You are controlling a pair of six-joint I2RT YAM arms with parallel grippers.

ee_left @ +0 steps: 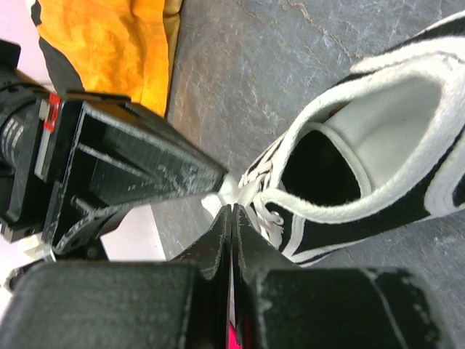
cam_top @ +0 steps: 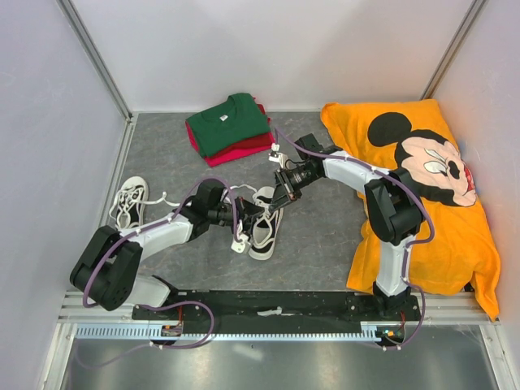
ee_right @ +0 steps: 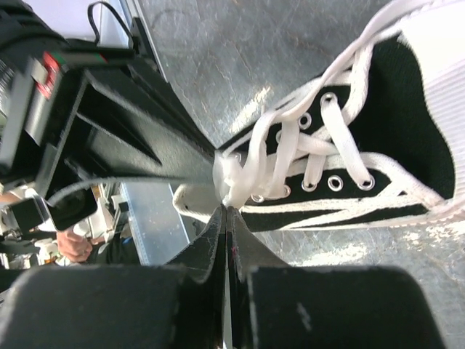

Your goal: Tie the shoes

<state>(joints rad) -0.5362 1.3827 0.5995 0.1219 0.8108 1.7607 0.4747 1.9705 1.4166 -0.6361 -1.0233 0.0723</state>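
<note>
The middle shoe (cam_top: 266,234) lies near-to-far, toe nearward.

From above, the two arms (cam_top: 349,175) cover part of your small black canvas low-top sneaker (cam_top: 265,240). Each wrist view cuts that shoe off at the right edge.

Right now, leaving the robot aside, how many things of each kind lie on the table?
Black-and-white shoes: 2, one by the left wall, one at centre
Folded shirts: 2, green on red
Orange Mickey Mouse cloth: 1
Total: 5
</note>
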